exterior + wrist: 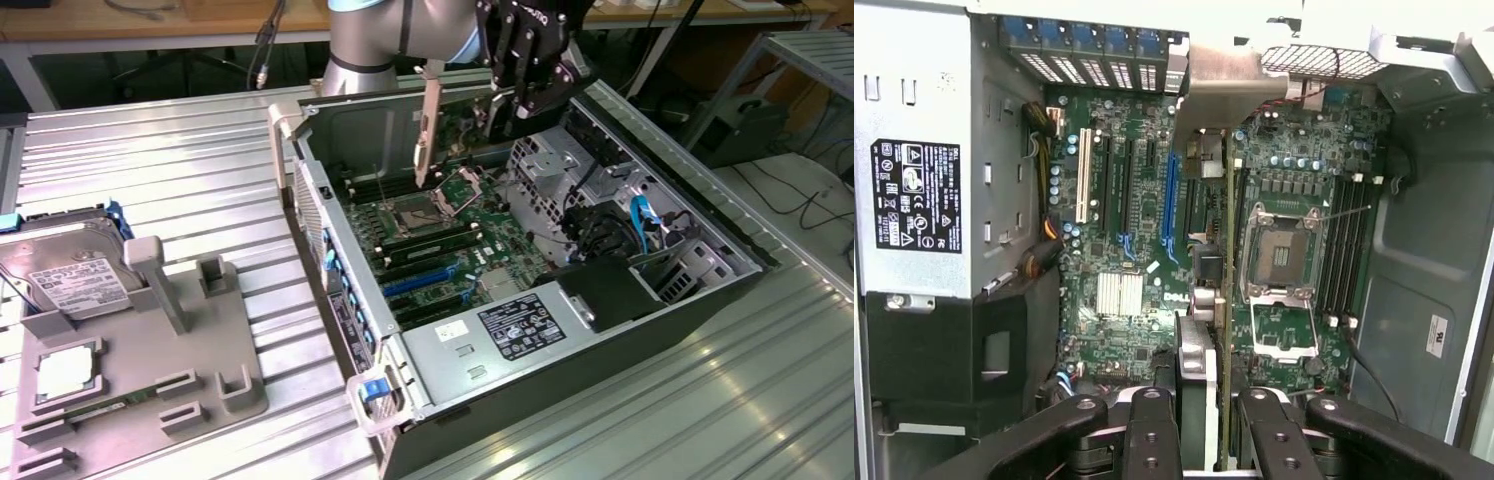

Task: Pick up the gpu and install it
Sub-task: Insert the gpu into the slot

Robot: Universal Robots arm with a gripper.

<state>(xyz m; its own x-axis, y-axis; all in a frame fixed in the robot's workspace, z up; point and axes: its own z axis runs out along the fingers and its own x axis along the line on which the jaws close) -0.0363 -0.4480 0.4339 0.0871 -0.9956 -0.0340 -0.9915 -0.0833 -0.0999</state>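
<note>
Up front: a grey moulded fixture tray (200, 385) sits at the lower left of the exterior view on a ribbed bare-metal table (174, 170).
Tray load: a silver hard drive with a white label (67, 282) leans at the tray's far end, and a square silver processor chip (64, 372) lies flat nearer the lower edge.
Case: a black and silver open computer case (694, 255) lies on its side, from the centre to the exterior view's right.
Power supply: a silver box with a black sticker (521, 330) (914, 195) fills the case's near corner.
Motherboard: a green board (461, 250) (1124, 300) covers the case floor, with an open CPU socket (427, 210) (1279, 250) and a long blue slot (1172, 200).
Gpu: the gpu (429, 130) (1219, 100), a thin green circuit card with a long silver end bracket, hangs upright at the upper centre of the exterior view, above the board. In the wrist view it is edge-on between the blue slot and the CPU socket, not seated.
Gripper: the black two-finger gripper (514, 118) (1212, 440) is closed partway, with a finger pressed on each face of the card.
Arm: a grey robot arm (374, 40) rises behind the case.
Beyond: wooden benches (80, 20) run along the upper edge.
</note>
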